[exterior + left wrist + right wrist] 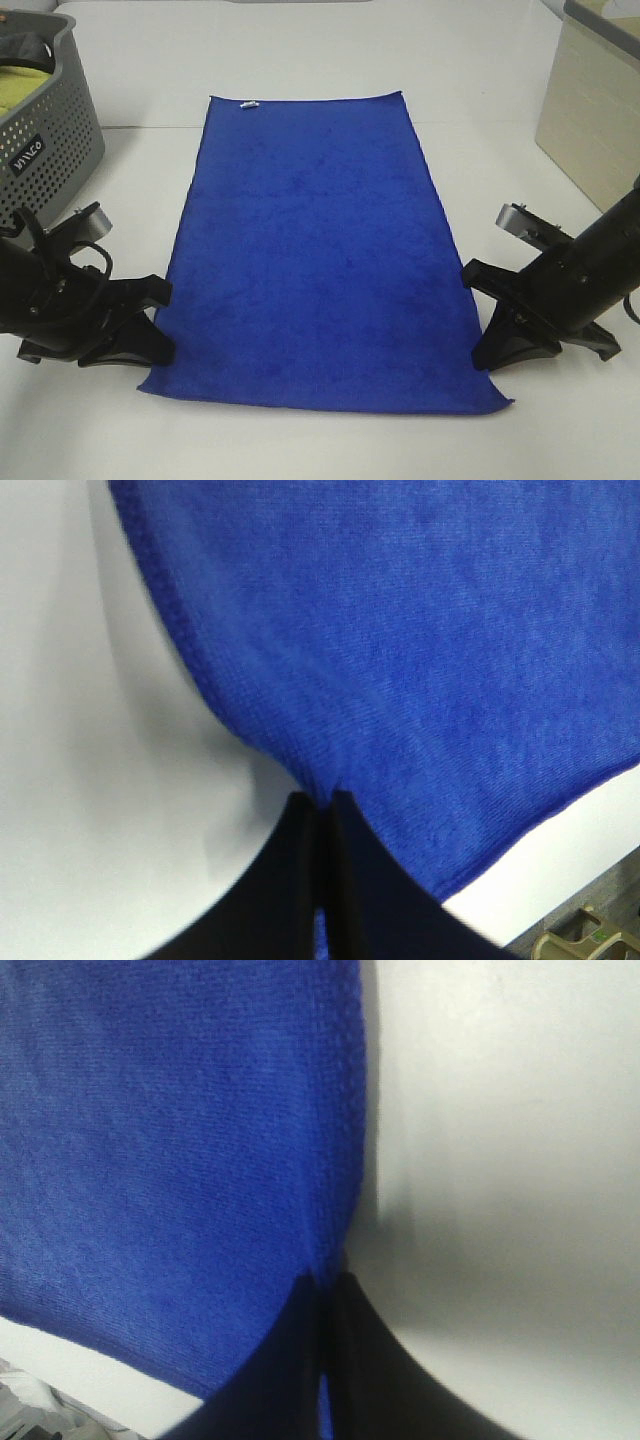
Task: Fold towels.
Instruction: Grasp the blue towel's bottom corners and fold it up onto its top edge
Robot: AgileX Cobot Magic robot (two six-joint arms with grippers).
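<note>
A royal-blue towel (315, 260) lies flat and unfolded on the white table, its long side running away from me, with a small white tag (250, 104) on the far short edge. My left gripper (152, 335) is at the towel's left long edge near the front corner. In the left wrist view its fingers (300, 880) are closed on the towel's edge (320, 780). My right gripper (486, 325) is at the right long edge near the front corner. In the right wrist view its fingers (350, 1360) pinch the towel's edge (330, 1250).
A grey perforated basket (45, 130) stands at the back left with something yellow-green inside. A beige box (590, 110) stands at the back right. The table (320, 440) is white.
</note>
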